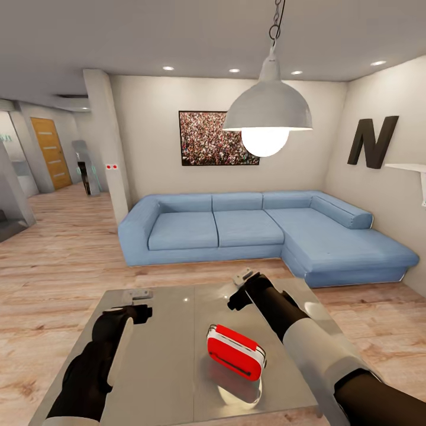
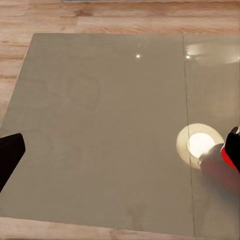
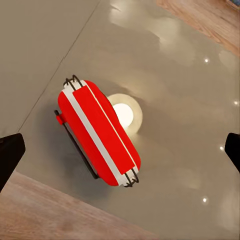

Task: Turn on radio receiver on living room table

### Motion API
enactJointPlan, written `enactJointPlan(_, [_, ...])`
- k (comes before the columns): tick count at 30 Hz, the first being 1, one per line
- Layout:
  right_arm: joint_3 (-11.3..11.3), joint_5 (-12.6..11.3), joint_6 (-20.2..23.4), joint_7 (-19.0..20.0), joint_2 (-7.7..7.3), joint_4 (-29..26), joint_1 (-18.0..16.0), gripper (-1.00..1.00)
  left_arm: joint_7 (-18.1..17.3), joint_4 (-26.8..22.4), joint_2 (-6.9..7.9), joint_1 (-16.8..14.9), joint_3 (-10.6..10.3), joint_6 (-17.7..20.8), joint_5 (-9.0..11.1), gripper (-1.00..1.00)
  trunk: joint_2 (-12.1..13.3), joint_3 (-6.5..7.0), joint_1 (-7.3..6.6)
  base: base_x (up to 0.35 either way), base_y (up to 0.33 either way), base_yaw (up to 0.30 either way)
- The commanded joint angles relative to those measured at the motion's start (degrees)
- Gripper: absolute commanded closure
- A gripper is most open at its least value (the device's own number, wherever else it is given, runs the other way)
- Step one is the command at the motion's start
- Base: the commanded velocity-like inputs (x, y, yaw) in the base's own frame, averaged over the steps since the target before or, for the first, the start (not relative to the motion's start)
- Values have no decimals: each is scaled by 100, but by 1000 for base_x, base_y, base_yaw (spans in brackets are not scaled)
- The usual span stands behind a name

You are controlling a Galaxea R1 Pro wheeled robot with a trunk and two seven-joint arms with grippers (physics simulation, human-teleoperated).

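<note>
The radio receiver [image 1: 235,351] stands on the near right part of the counter [image 1: 160,355], turned at an angle, its dark-slotted face toward the robot. It is a glossy red rounded box with a pale trim band and a thin dark wire handle, likely left free-standing so a gripper can reach its switch. The counter top is smooth grey and mirror-like, reflecting the pendant lamp [image 1: 267,112]. The right gripper [image 1: 241,284] hangs above and beyond the radio, jaws spread wide. The left gripper [image 1: 136,296] hovers over bare counter, also wide. Beyond lies a blue cushioned sofa [image 1: 260,231].
</note>
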Motion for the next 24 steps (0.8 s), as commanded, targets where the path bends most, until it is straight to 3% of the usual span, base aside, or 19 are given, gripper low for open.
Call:
enactJointPlan(1, [0, 0, -16, 0, 0, 12, 2, -100, -1, 5, -10, -1, 9, -1, 2, -100, -42, -18, 22, 0, 0, 0])
enactJointPlan(13, [-5, 1, -33, 0, 0, 26, 2, -100, -7, 216, 42, 44, 39, 25, -13, -100, -42, -18, 22, 0, 0, 0])
enactJointPlan(16, [-4, 1, -35, 1, 0, 26, 1, -100, -32, 872, 430, 80, 52, 23, 15, -100, -42, -18, 22, 0, 0, 0])
enactJointPlan(18, [-2, 1, -36, 0, 0, 26, 3, -100, -40, 981, 500, 89, 51, 10, 38, -100, -42, -18, 22, 0, 0, 0])
enactJointPlan(24, [-2, 1, -35, 0, 0, 28, 2, -100, -76, 1036, 409, 94, 14, -5, 69, -100, -42, -18, 22, 0, 0, 0])
